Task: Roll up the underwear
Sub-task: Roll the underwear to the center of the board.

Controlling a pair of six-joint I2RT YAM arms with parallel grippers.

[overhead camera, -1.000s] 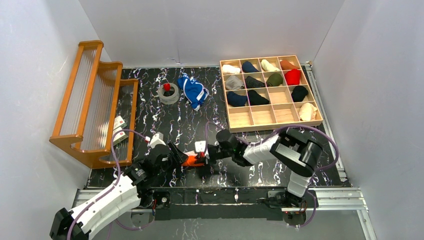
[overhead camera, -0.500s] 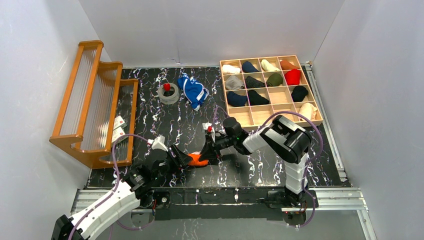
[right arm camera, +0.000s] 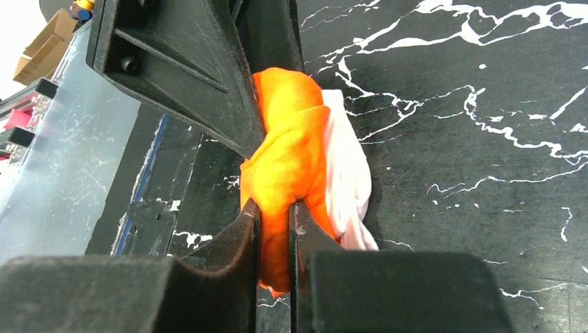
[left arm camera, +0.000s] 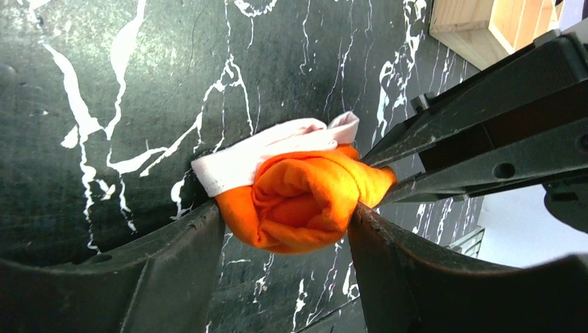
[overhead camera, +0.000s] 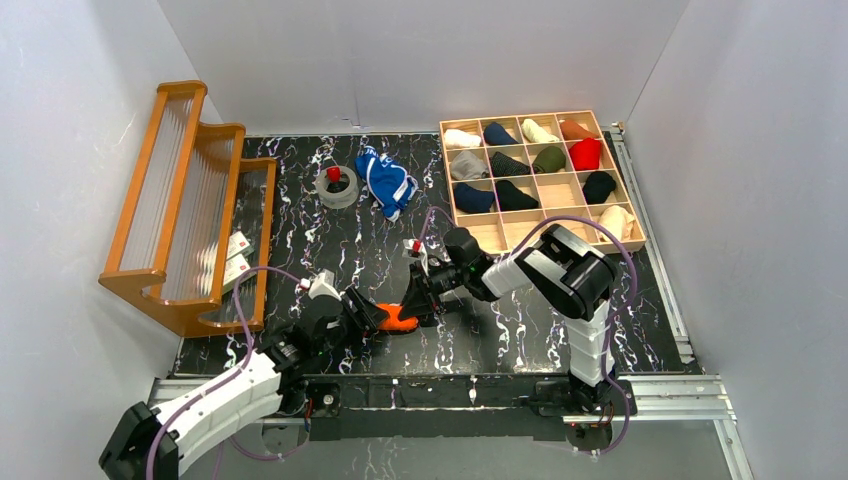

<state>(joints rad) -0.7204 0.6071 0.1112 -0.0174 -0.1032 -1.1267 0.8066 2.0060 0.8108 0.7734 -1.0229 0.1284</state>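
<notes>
You've got the orange boxer briefs [overhead camera: 397, 318] rolled into a tight bundle w/ white trim showing, lying on the black marble table [overhead camera: 520, 335] near its 6 o'clock edge. Your left gripper [left arm camera: 284, 208] sits at the roll's 9 o'clock, fingers spread either side, both touching fabric; can't tell if they squeeze. Your right gripper [right arm camera: 274, 208], at 2 o'clock, is nearly closed, pinching an orange fold. The blue striped briefs [overhead camera: 387, 183] lie crumpled toward 12 o'clock, well apart, btw a tape roll [overhead camera: 338, 190] and the wooden divider box [overhead camera: 530, 253].

Marble table [overhead camera: 520, 330] (white-veined) holds rack [overhead camera: 185, 200], tape [overhead camera: 338, 187], tray [overhead camera: 449, 190], blue underwear [overhead camera: 387, 182], orange underwear [overhead camera: 397, 318].
</notes>
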